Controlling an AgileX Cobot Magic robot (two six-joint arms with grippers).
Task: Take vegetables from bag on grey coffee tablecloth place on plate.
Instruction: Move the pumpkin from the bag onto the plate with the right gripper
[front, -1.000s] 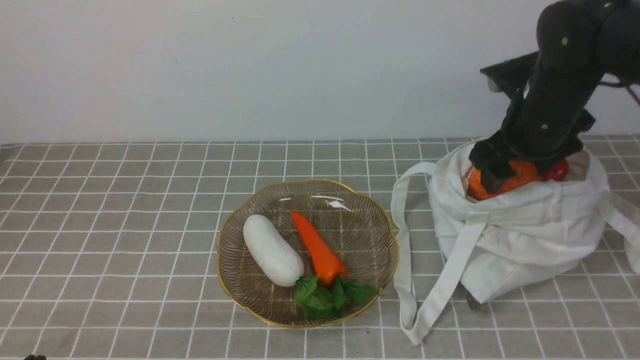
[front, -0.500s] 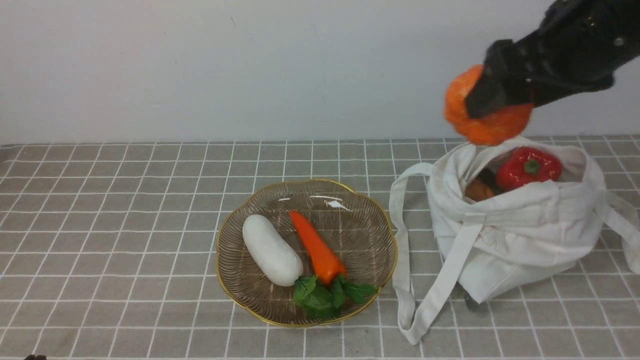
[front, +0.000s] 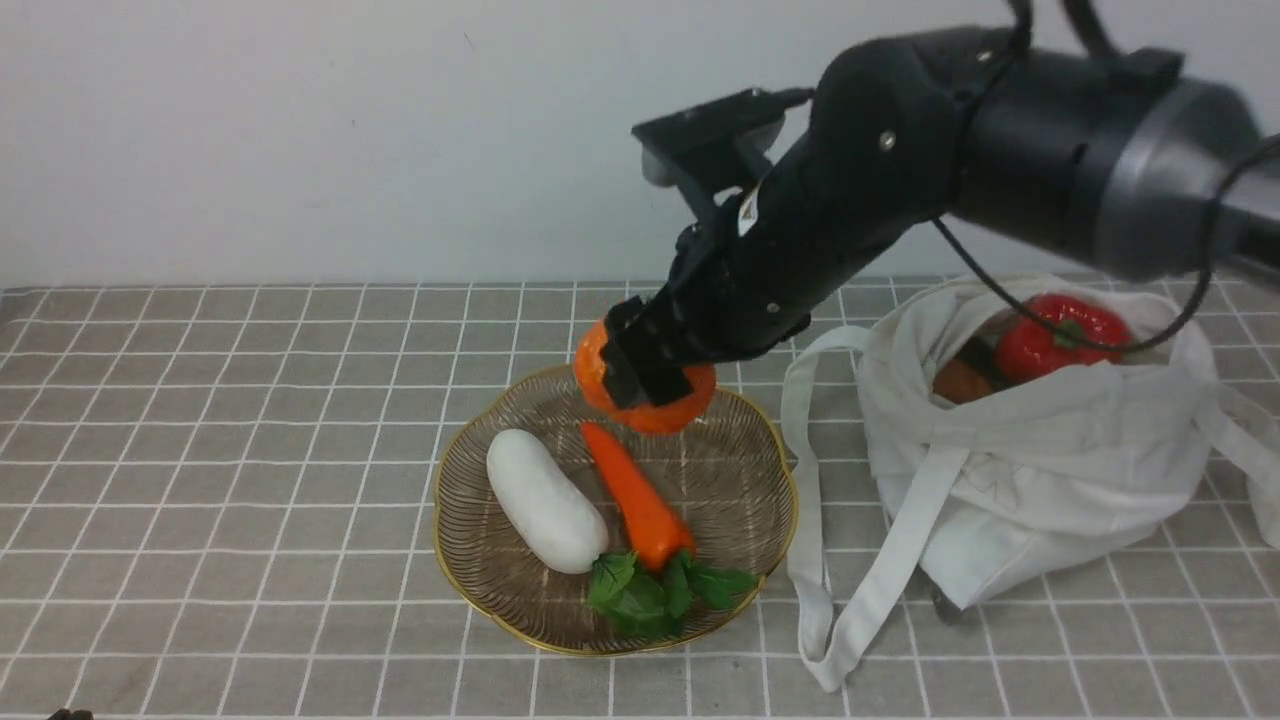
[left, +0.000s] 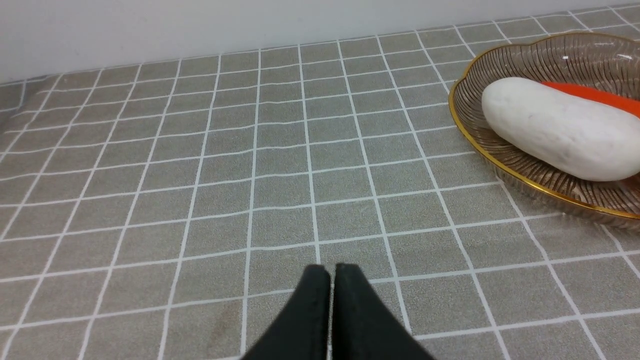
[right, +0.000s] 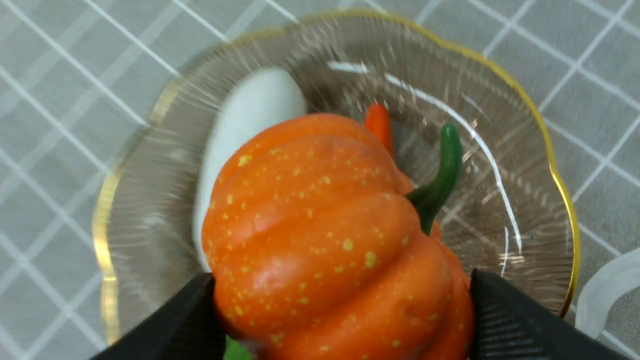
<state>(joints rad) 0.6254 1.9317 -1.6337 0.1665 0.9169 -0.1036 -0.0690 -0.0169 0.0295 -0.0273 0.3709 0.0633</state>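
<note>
**Front view:** right pincer (front: 645, 388) grips the orange pumpkin (front: 668, 410) over the far part of the plate (front: 745, 500), which holds 1 white vegetable (front: 545, 500) and 1 carrot (front: 635, 495). The bag (front: 1040, 470) stands just right of the plate on the tablecloth (front: 250, 450), with 1 red pepper (front: 1050, 335) in its mouth.

**Left wrist view:** left pincer (left: 332, 280) closed, empty.

**Right wrist view:** pumpkin clamped at both flanks, plate beneath.
</note>
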